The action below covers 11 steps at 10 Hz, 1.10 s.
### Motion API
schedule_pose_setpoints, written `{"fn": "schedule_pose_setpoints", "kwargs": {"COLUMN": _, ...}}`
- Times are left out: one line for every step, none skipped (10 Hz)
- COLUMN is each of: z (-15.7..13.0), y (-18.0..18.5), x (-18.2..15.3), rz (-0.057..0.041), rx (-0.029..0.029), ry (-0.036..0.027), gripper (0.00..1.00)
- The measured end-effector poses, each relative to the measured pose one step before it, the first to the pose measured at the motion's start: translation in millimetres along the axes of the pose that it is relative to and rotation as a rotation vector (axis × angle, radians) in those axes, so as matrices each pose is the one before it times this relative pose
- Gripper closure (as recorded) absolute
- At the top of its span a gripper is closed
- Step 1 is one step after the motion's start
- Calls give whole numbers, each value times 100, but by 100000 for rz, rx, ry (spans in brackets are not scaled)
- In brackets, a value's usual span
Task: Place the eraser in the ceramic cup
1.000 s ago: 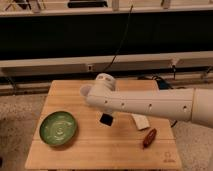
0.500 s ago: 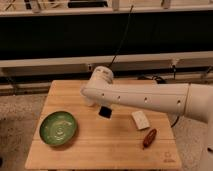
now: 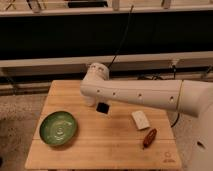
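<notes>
My white arm (image 3: pixel 145 95) reaches from the right across the back of the wooden table (image 3: pixel 100 152). My gripper (image 3: pixel 103 107) shows only as a small dark shape hanging under the arm near the table's middle, well above the wood. I cannot separate a black eraser from that dark shape, and no eraser lies elsewhere on the table. The white ceramic cup is not in view; the arm covers much of the table's back part.
A green plate (image 3: pixel 58 128) sits at the front left. A whitish flat block (image 3: pixel 140 119) lies right of the gripper, and a brown elongated object (image 3: pixel 149 138) lies in front of it. A black cable (image 3: pixel 122 40) runs up behind the arm.
The arm has swung back and up, uncovering the whitish block. The dark shape under it has moved slightly toward the back of the table with it.
</notes>
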Motion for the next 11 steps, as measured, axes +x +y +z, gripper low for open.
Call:
{"fn": "schedule_pose_setpoints", "kwargs": {"z": -64, "y": -498, "x": 171, "rz": -865, "rx": 181, "ry": 549, "gripper": 100}}
{"fn": "schedule_pose_setpoints", "kwargs": {"z": -134, "y": -941, "x": 140, "rz": -1445, "rx": 841, "ry": 755, "gripper": 100}}
{"fn": "schedule_pose_setpoints", "kwargs": {"z": -36, "y": -658, "x": 365, "rz": -1036, "rx": 377, "ry": 866, "gripper": 100}}
{"fn": "schedule_pose_setpoints", "kwargs": {"z": -7, "y": -436, "x": 358, "rz": -894, "rx": 163, "ry": 708, "gripper": 100}}
{"fn": "schedule_pose_setpoints", "kwargs": {"z": 4, "y": -321, "x": 207, "rz": -582, "rx": 142, "ry": 369, "gripper": 100}}
{"fn": "schedule_pose_setpoints", "kwargs": {"z": -82, "y": -497, "x": 222, "rz": -966, "rx": 306, "ry": 524, "gripper": 100}}
{"fn": "schedule_pose_setpoints", "kwargs": {"z": -132, "y": -359, "x": 292, "rz": -646, "rx": 231, "ry": 643, "gripper": 100}}
{"fn": "schedule_pose_setpoints", "kwargs": {"z": 57, "y": -406, "x": 147, "rz": -688, "rx": 220, "ry": 422, "gripper": 100}}
{"fn": "schedule_pose_setpoints", "kwargs": {"z": 158, "y": -755, "x": 30, "rz": -1342, "rx": 526, "ry": 264, "gripper": 100}}
{"fn": "schedule_pose_setpoints", "kwargs": {"z": 151, "y": -223, "x": 229, "rz": -596, "rx": 78, "ry": 271, "gripper": 100}}
{"fn": "schedule_pose_setpoints", "kwargs": {"z": 60, "y": -175, "x": 189, "rz": -552, "rx": 154, "ry": 122, "gripper": 100}}
